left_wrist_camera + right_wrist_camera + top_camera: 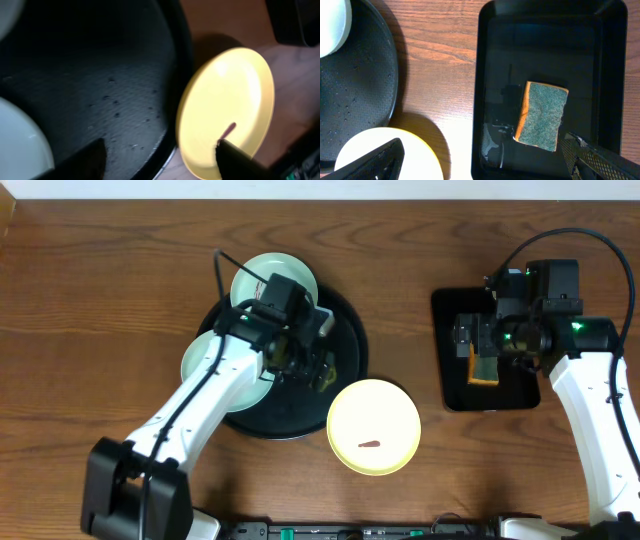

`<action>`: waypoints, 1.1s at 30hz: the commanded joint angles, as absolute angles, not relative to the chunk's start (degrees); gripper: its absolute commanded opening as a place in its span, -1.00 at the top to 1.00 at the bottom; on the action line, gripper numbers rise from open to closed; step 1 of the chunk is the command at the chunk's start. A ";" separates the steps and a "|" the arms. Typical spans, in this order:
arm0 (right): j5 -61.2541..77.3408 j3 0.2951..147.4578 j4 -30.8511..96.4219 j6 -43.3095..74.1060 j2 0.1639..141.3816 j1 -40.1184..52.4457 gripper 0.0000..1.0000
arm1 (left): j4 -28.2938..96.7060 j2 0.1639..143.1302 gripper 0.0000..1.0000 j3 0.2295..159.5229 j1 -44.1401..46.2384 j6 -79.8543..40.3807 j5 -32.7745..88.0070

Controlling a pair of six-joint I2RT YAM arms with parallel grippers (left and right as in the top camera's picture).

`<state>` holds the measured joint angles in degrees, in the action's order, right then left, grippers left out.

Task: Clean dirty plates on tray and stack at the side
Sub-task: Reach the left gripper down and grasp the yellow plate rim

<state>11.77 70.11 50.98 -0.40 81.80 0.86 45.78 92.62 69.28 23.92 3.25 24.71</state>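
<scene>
Left end effector open, empty

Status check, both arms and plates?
Left jaws open, empty, over round tray. Right jaws open above sponge in rectangular tray. Yellow plate smeared, at round tray's rim; two mint plates on that tray. Nothing blocking.

So the left arm reaches in diagonally from the near-left corner, and the left gripper points down with its fingers spread wide, nothing between them. The right arm runs up the right side and bends inward, right gripper wide open and empty too.
</scene>
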 commanded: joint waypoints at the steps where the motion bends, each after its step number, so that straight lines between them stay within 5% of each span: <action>1: 12.05 70.39 50.87 0.19 81.32 0.51 -0.98 | 44.91 96.60 -0.52 68.88 25.96 6.44 29.23; 12: 12.03 70.39 51.13 0.19 81.32 0.51 -0.99 | 40.99 106.19 -0.16 68.88 31.11 6.42 29.54; 33: 12.05 70.39 50.98 0.19 81.32 0.51 -0.98 | 38.92 107.50 -0.02 67.24 31.79 6.42 29.12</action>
